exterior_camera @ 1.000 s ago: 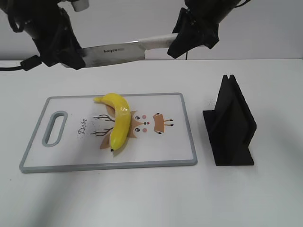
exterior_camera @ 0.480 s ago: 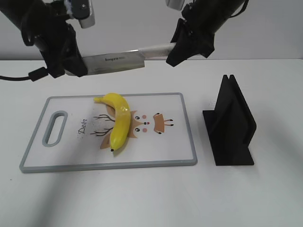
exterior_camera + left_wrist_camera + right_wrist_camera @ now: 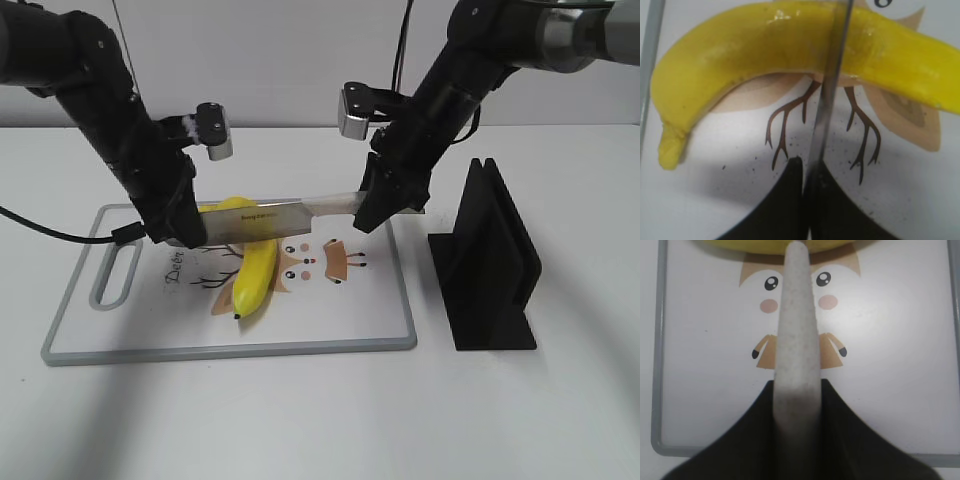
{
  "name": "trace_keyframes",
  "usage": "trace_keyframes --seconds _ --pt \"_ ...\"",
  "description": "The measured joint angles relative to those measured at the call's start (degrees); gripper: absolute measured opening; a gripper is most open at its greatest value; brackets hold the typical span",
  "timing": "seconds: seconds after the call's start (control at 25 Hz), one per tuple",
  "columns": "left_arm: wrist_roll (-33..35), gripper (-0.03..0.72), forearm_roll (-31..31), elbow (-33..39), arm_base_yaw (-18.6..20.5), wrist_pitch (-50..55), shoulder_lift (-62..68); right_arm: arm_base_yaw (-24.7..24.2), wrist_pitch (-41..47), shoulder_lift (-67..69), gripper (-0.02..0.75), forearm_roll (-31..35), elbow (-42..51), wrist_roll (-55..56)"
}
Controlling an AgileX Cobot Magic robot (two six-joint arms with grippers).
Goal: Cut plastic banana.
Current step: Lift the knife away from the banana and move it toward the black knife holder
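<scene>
The plastic banana point(image 3: 256, 275), glossy yellow and curved, lies on the white cutting board point(image 3: 360, 310). A kitchen knife point(image 3: 270, 220) is held level across the banana's upper half, its blade resting on or just above it. My left gripper point(image 3: 180, 230) is shut on the blade's tip end. My right gripper point(image 3: 372, 208) is shut on the pale handle. In the left wrist view the blade's spine point(image 3: 827, 115) crosses the banana point(image 3: 740, 55) beyond the jaws point(image 3: 807, 172). In the right wrist view the handle point(image 3: 796, 340) runs from the jaws point(image 3: 796, 400) to the banana point(image 3: 765, 245).
A black knife stand point(image 3: 490, 265) sits on the white table right of the board. The board has a grey rim, a handle slot point(image 3: 115, 270) at its left end and a cartoon deer print point(image 3: 310, 262).
Both arms have lowered the knife from well above the board down onto the banana. The banana has not moved.
</scene>
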Motion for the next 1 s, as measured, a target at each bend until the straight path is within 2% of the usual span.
trace_keyframes --seconds 0.72,1.0 --pt "0.11 -0.012 -0.6 -0.85 0.32 0.8 0.79 -0.21 0.29 0.67 0.172 0.45 -0.64 1.49" --pt "0.06 -0.012 0.39 0.16 -0.03 -0.44 -4.67 0.16 0.07 -4.44 0.172 -1.06 0.09 2.8"
